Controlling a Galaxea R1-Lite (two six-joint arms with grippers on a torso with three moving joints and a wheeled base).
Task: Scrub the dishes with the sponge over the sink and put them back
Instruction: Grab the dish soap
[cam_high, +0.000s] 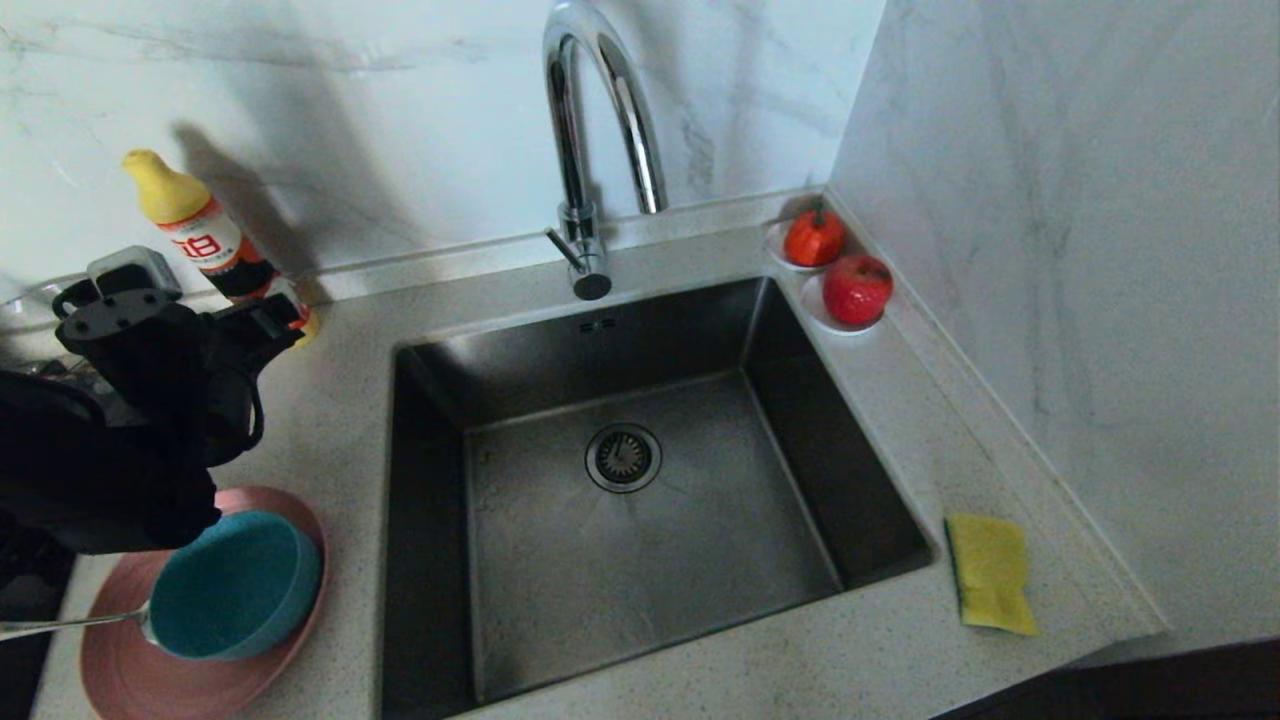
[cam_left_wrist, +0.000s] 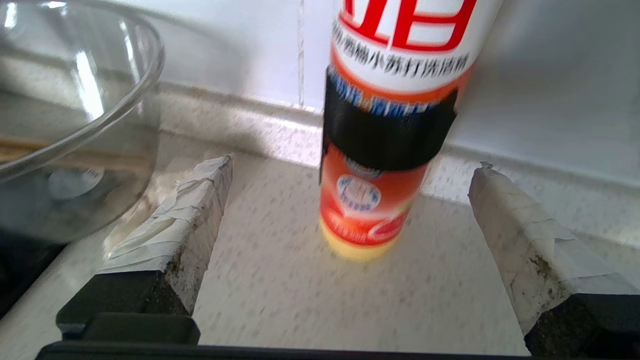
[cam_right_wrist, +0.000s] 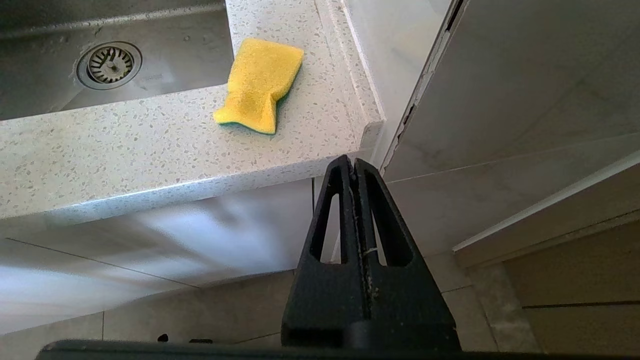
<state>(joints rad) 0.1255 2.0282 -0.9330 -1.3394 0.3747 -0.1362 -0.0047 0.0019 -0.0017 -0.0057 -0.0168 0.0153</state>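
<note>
Yellow sponge (cam_right_wrist: 259, 85) lies on the counter beyond the right gripper (cam_right_wrist: 354, 165), whose jaws are closed.

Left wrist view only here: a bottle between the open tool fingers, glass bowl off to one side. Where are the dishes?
Observer: Teal bowl sits on the pink plate, on the counter left of the sink, just in front of the left arm.
Operator: Anything right of the sink?
Observer: The sponge, yellow face up, near the counter's front corner.
Operator: Right arm?
Observer: Right tool is shut and empty, parked below the counter's front edge, under the sponge.
</note>
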